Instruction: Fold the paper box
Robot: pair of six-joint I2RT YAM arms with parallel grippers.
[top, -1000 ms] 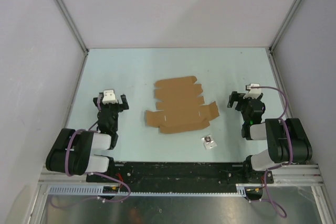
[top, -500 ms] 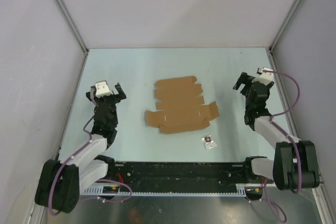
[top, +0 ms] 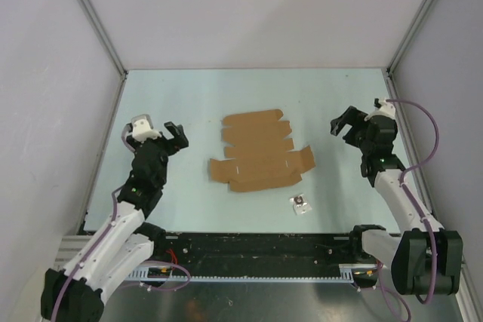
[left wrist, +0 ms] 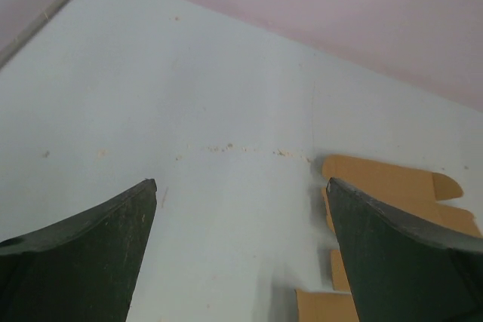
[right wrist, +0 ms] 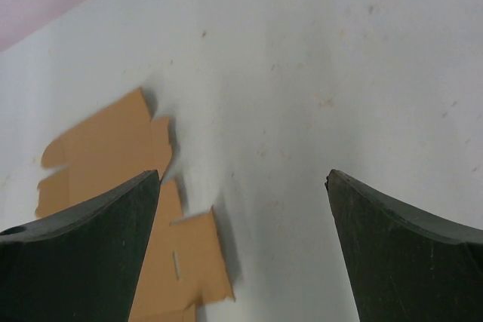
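Here, the paper box (top: 258, 154) lies flat, unfolded, between the left gripper (top: 175, 132) and right gripper (top: 343, 121), likely so either can reach. Both gape wide, empty.

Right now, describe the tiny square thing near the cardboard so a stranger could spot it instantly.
On the pale blue table, find the flat brown paper box at the centre. Just off its near right corner lies the small square object: tiny, white-grey with a dark middle, not touching the cardboard.
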